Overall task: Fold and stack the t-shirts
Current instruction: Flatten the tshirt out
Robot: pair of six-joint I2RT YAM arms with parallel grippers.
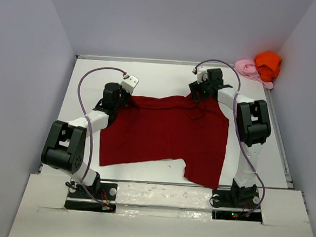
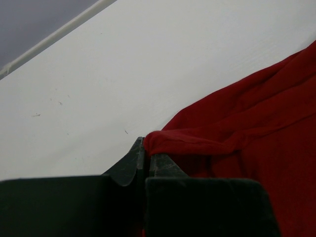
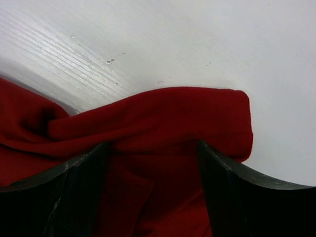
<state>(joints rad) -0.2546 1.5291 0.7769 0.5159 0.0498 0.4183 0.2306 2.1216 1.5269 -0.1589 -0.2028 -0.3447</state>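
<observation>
The dark red t-shirt (image 1: 165,135) lies spread flat in the middle of the table. My left gripper (image 1: 128,98) is at its far left corner. In the left wrist view the left gripper (image 2: 146,148) is shut on a folded edge of the red cloth (image 2: 237,133). My right gripper (image 1: 196,98) is at the shirt's far right part. In the right wrist view the right gripper (image 3: 153,145) is open wide, with a fold of the red shirt (image 3: 163,116) lying between the jaws. The orange t-shirt (image 1: 267,62) and the pink t-shirt (image 1: 246,67) lie bunched at the far right corner.
The white table (image 1: 161,75) is walled in by grey panels on the left, back and right. A metal rail runs along its far edge (image 1: 151,60). Purple cables loop over both arms.
</observation>
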